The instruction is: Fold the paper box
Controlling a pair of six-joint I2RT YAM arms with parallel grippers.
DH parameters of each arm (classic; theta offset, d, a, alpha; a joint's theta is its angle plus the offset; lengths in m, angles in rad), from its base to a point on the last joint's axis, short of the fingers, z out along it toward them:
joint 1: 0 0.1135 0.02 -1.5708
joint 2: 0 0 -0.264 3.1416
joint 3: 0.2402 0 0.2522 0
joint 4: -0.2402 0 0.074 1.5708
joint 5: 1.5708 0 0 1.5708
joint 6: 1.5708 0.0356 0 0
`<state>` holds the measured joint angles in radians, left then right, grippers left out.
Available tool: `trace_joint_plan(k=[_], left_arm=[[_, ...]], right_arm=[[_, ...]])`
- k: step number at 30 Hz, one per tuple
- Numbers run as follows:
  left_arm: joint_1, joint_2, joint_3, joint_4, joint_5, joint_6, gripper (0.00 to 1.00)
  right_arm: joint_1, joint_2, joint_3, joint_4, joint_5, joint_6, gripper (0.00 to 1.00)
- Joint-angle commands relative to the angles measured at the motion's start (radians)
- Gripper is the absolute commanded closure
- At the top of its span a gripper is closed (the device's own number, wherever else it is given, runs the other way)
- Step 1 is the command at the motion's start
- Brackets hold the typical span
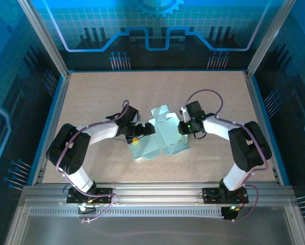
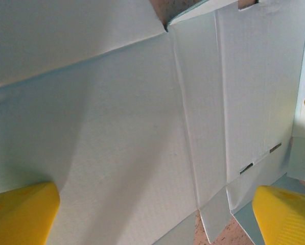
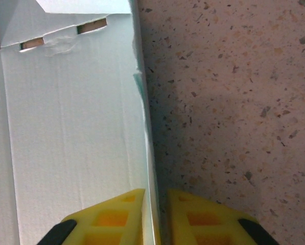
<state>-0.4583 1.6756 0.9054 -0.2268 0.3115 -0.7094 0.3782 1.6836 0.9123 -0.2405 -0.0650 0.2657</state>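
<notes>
The paper box (image 1: 160, 142) is a pale mint card sheet lying partly folded at the table's middle, between both arms. My left gripper (image 1: 142, 131) hovers low over its left part, jaws wide open. In the left wrist view the yellow fingertips (image 2: 24, 214) stand far apart above the flat panel (image 2: 116, 127), holding nothing. My right gripper (image 1: 184, 127) is at the sheet's right side. In the right wrist view it (image 3: 156, 219) is partly open around the thin upright edge of a side panel (image 3: 75, 117), one yellow finger on each side of the card.
The speckled tan tabletop (image 1: 91, 97) lies open around the sheet, with bare surface (image 3: 229, 102) just right of the edge between my right fingers. Slots (image 3: 91, 25) and tabs (image 2: 216, 214) show along the card's flaps. A blue frame borders the table.
</notes>
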Motion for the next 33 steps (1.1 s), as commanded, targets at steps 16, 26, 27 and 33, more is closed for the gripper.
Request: trace_joint_plan(k=[16,26,27,33], left_arm=[[0.015,0.019,0.004,-0.031,0.003,-0.018,0.01],[0.015,0.016,0.003,-0.029,0.006,-0.021,0.02],[0.014,0.014,0.003,-0.029,0.005,-0.022,0.01],[0.013,-0.027,0.003,-0.036,0.001,-0.027,0.01]], right_arm=[[-0.018,-0.039,-0.016,0.026,-0.009,0.009,0.80],[-0.015,-0.036,-0.010,0.023,-0.011,0.001,0.99],[-0.010,-0.039,-0.007,0.018,0.004,-0.005,1.00],[0.050,-0.069,0.025,-0.045,0.161,-0.050,1.00]])
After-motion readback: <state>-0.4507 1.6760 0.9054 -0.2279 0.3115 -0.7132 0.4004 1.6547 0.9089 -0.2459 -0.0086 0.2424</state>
